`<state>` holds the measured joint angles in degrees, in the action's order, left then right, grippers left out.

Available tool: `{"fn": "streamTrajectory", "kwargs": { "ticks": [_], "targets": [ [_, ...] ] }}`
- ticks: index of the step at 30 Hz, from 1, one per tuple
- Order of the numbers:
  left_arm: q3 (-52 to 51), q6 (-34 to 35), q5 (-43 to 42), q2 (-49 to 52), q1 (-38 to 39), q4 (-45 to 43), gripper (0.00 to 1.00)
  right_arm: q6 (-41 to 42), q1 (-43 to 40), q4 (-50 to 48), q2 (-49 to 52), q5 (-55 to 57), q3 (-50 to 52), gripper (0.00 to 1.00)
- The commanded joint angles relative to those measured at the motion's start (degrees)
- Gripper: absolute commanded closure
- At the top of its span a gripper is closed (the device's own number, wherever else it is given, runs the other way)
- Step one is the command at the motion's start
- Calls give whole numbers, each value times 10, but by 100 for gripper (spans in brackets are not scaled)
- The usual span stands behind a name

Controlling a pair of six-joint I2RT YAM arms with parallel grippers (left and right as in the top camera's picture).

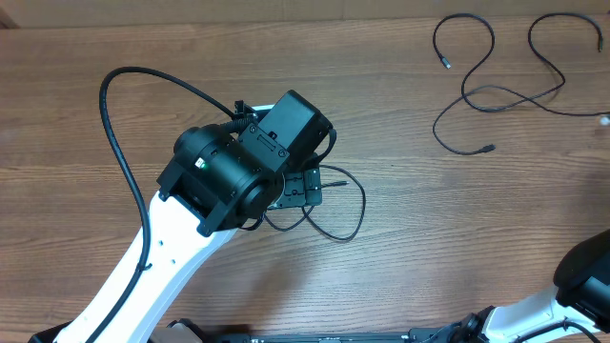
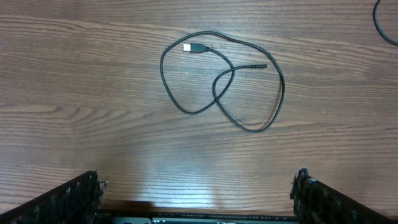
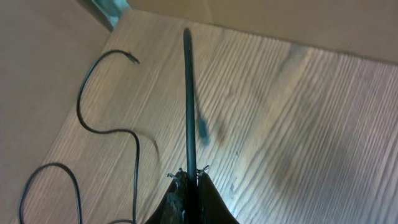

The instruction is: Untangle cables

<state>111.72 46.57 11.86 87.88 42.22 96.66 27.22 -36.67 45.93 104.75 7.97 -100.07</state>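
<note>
One thin black cable [image 2: 249,127] lies in a loose crossed loop on the wooden table, its USB plug [image 2: 189,47] at the upper left. My left gripper [image 2: 199,193] hovers over the table near this loop, open, with nothing between its fingers [image 2: 74,199]. In the overhead view the same loop [image 1: 360,205] pokes out from under the left wrist. More cables [image 1: 477,90] curve across the far right of the table. My right gripper [image 3: 191,174] is shut on a black cable [image 3: 188,93] that stands straight out from its fingertips. Another cable [image 3: 84,121] snakes over the table beside it.
The left arm [image 1: 229,176] and its thick black hose [image 1: 110,124] cover the table's middle left. Part of the right arm [image 1: 586,276] shows at the bottom right corner. A table edge [image 3: 115,25] runs close to the right gripper.
</note>
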Motion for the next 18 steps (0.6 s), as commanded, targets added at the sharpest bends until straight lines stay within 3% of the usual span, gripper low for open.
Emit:
{"fn": "streamTrajectory", "kwargs": {
  "ticks": [1,4,7,8,9,10,13,18],
  "targets": [
    [0,-3,13,3,-3,1,0,-35,0,-6,7,10,-12,96],
    [0,-3,15,4,-3,1,0,-35,-1,4,18,10,-11,94],
    [0,-3,15,6,-2,1,0,-35,-1,23,29,10,-11,85],
    [0,-3,15,7,-2,1,1,-35,-1,27,32,10,-11,75],
    [0,-3,14,7,-2,1,0,-33,-1,32,35,10,-11,54],
    [0,-3,15,9,-3,1,0,-33,-1,37,37,10,-11,45],
    [0,-3,15,9,-3,1,1,-33,-1,55,38,9,-11,41],
    [0,-3,15,9,-2,1,0,-33,-1,71,39,-96,-11,19]
  ]
}}
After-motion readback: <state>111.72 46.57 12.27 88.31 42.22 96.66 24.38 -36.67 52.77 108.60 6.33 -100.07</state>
